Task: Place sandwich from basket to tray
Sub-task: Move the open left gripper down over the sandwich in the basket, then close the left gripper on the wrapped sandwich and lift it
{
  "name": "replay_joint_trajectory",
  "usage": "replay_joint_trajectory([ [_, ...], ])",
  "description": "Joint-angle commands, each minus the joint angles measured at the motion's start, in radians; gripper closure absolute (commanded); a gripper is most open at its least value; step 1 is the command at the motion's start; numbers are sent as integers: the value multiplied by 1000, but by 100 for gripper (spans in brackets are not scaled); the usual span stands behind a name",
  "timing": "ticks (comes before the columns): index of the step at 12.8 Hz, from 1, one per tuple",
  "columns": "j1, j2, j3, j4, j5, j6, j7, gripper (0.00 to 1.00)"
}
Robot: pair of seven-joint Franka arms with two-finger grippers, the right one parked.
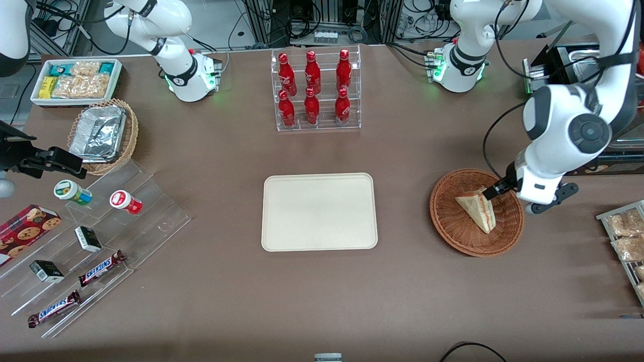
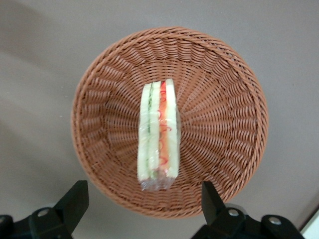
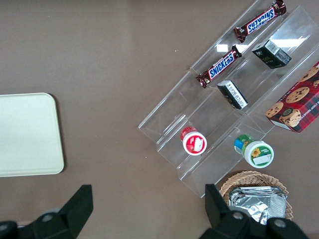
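Note:
The sandwich (image 1: 478, 209) (image 2: 158, 133), a clear-wrapped wedge of pale bread with red and green layers, lies in the round reddish-brown wicker basket (image 1: 449, 223) (image 2: 219, 119) toward the working arm's end of the table. My gripper (image 1: 490, 193) (image 2: 143, 201) hangs open above the basket, its two black fingers (image 2: 75, 199) spread wider than the sandwich and holding nothing. The cream tray (image 1: 319, 211) (image 3: 27, 134) lies flat at the table's middle, beside the basket, with nothing on it.
A clear rack of red bottles (image 1: 315, 90) stands farther from the camera than the tray. A wire rack of snack packets (image 1: 625, 236) sits at the working arm's table edge. A clear stepped stand (image 1: 85, 241) with snacks and a tan basket of foil containers (image 1: 103, 134) lie toward the parked arm's end.

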Motion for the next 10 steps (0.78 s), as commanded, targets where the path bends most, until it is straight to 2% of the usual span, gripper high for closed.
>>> replay_joint_trajectory([
  [1,-18,59,2,6,12,68,-78,0],
  [7,-17,130,4,2,13,126,-126,0],
  [10,-17,145,4,-59,13,217,-146,0],
])
